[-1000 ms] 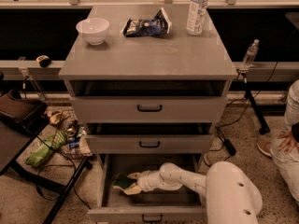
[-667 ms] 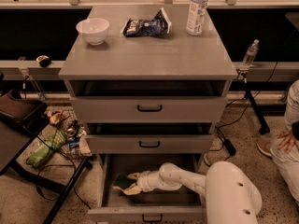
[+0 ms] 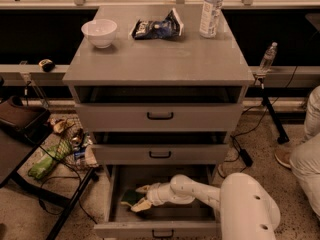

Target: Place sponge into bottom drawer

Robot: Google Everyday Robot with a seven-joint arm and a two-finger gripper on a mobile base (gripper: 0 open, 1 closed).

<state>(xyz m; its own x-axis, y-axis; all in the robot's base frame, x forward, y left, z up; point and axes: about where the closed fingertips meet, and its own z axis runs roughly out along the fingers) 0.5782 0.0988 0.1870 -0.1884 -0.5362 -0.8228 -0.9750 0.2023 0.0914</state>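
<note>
My gripper is inside the open bottom drawer, fingers opening to release the sponge, which lies at 9 o'clock from my wrist. Assessment: light, soft, compressible, not fragile. Hold across the foam edges.

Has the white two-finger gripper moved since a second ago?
No. The white gripper stays beside the green-and-yellow sponge inside the open grey bottom drawer, at the same offset left of that drawer's black bar handle.
</note>
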